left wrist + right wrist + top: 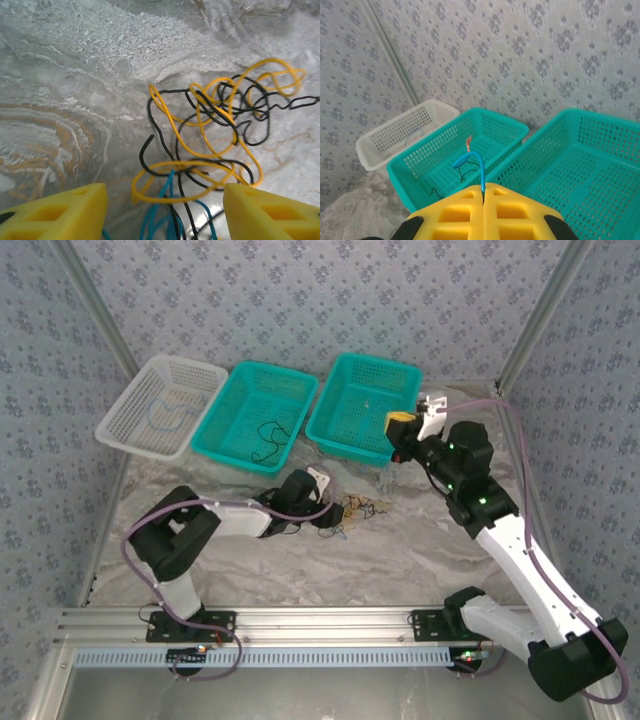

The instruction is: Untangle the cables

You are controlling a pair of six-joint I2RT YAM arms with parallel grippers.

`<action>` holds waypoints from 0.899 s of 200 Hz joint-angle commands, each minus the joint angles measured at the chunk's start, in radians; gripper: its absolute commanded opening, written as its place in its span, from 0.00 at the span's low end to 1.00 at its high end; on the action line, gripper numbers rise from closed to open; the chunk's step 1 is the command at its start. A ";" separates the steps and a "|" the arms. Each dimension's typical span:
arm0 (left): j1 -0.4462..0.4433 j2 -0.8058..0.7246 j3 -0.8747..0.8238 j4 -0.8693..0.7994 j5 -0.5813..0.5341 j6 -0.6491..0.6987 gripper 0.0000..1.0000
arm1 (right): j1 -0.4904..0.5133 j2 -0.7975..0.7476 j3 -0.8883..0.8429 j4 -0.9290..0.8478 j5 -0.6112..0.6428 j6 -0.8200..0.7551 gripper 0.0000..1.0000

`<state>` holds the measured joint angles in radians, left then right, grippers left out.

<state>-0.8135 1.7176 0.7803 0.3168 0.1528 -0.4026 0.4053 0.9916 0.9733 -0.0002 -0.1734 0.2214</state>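
Note:
A tangle of yellow, black and blue cables (220,117) lies on the crinkled grey sheet (400,540); in the top view the tangle (360,505) sits mid-table. My left gripper (165,212) hovers low over it, open, with blue cable strands (164,187) and a yellow loop between its yellow fingers (55,215). In the top view the left gripper (325,505) is just left of the tangle. My right gripper (483,192) is shut on a short blue cable (480,165) that curls up to a bare copper end. That right gripper (405,425) is raised by the right teal basket (345,435).
Three baskets line the back: a white basket (120,430) holding a blue cable (165,418), a middle teal basket (215,445) holding black cables (268,435), and the right teal one. The patterned walls and metal frame posts close in the table.

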 commanded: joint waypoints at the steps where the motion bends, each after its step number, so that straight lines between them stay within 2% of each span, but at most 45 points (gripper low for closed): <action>1: 0.004 -0.101 -0.031 0.018 0.000 -0.014 0.67 | -0.009 0.024 0.057 -0.028 0.022 0.019 0.00; 45: 0.058 -0.257 -0.062 -0.050 -0.109 -0.139 0.91 | -0.024 0.106 0.116 -0.043 0.006 0.015 0.00; 77: 0.135 -0.377 -0.079 -0.105 -0.110 -0.192 0.99 | -0.031 0.173 0.161 -0.029 -0.021 0.011 0.00; 99: 0.182 -0.455 -0.087 -0.146 -0.100 -0.213 0.99 | -0.035 0.215 0.182 -0.020 -0.055 0.022 0.00; 115: 0.221 -0.490 -0.077 -0.143 0.010 -0.196 0.99 | -0.034 0.233 0.190 -0.004 -0.102 0.040 0.00; 149: 0.227 -0.492 -0.003 -0.105 0.234 0.015 0.99 | -0.021 0.251 0.196 0.000 -0.144 0.090 0.00; 169: 0.223 -0.454 0.076 -0.067 0.399 0.082 0.93 | -0.008 0.259 0.191 0.014 -0.177 0.125 0.00; 180: 0.213 -0.431 0.110 -0.030 0.432 0.105 0.90 | 0.004 0.264 0.191 0.019 -0.187 0.139 0.00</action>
<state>-0.5854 1.2549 0.7891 0.2008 0.3759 -0.4137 0.3874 1.2457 1.1248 -0.0193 -0.3004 0.3019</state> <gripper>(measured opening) 0.928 0.065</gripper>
